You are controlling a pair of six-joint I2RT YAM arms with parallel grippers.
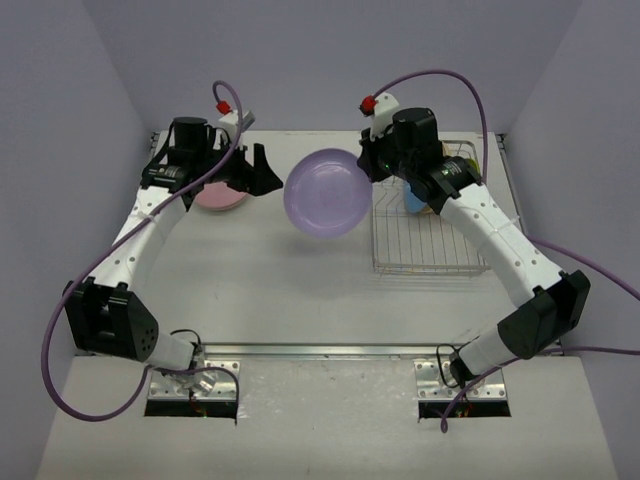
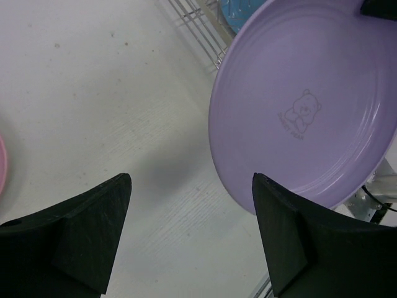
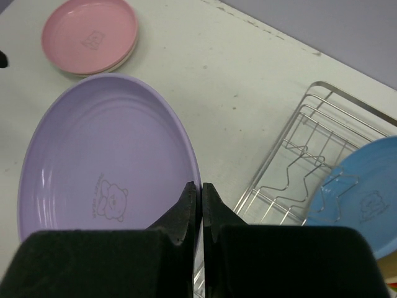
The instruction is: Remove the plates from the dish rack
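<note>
My right gripper (image 1: 368,168) (image 3: 201,186) is shut on the rim of the lavender plate (image 1: 325,193) (image 3: 99,161) and holds it in the air between the two arms, left of the dish rack (image 1: 430,230) (image 3: 322,133). The lavender plate also shows in the left wrist view (image 2: 310,99). A blue plate (image 1: 414,200) (image 3: 360,198) stands in the rack. A pink plate (image 1: 220,196) (image 3: 90,34) lies on the table at the far left. My left gripper (image 1: 255,172) (image 2: 191,186) is open and empty, just left of the lavender plate, its fingers (image 2: 285,236) near the plate's edge.
The pink plate seems to lie on another pale plate. The rack's wire sides stand along the table's right edge (image 1: 508,190). An orange thing (image 1: 428,209) shows beside the blue plate in the rack.
</note>
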